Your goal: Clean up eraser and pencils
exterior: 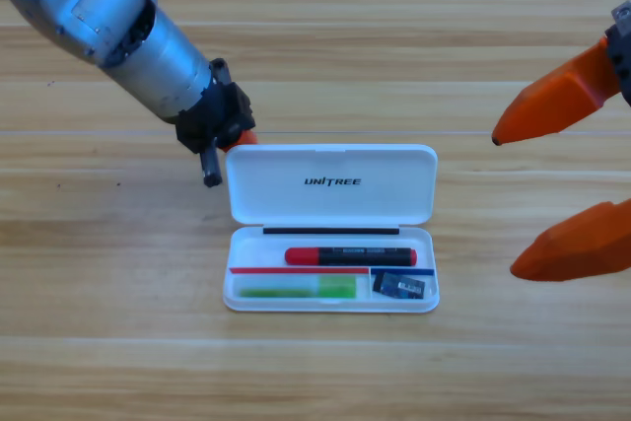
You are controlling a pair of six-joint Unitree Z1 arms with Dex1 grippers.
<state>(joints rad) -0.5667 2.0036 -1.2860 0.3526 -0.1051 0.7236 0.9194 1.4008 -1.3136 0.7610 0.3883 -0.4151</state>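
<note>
Closing the lid (331, 182) of a filled case (331, 305).
Marker (350, 256), green pen (299, 290) and eraser (399, 286) stowed inside; left gripper (229, 140) at lid's upper-left corner, jaw state impossible to tell; right gripper (562, 182) parked wide apart. Best pushed from behind, steadily forward.

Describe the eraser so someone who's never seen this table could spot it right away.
Find the open white case mid-table. In its tray, the eraser sits in the bottom-right compartment, right of the green pencil, below the red-capped marker. It is the only short, dark block.

Marker (350, 256), green pen (299, 290), eraser (399, 286) (all flat); cased.
</note>
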